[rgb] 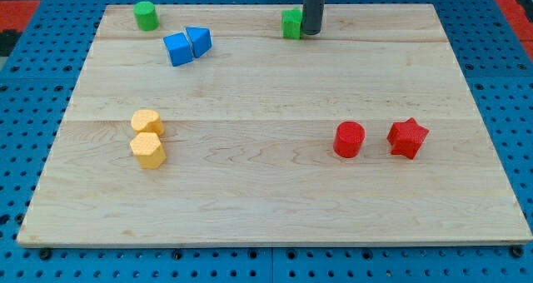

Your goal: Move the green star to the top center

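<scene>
Green star: small, bright green block, sat flat on the pale wooden board near the view's top edge, roughly at centre, a shade to the view's right of the middle. Its star outline was hard to read from this angle (it looked more like a chunky, notched lump, its right side partly hidden). My tip stood just beside it on the view's right, touching or very nearly so; contact could not be confirmed. The block was upright, not tipped, and well apart from every other block.
</scene>
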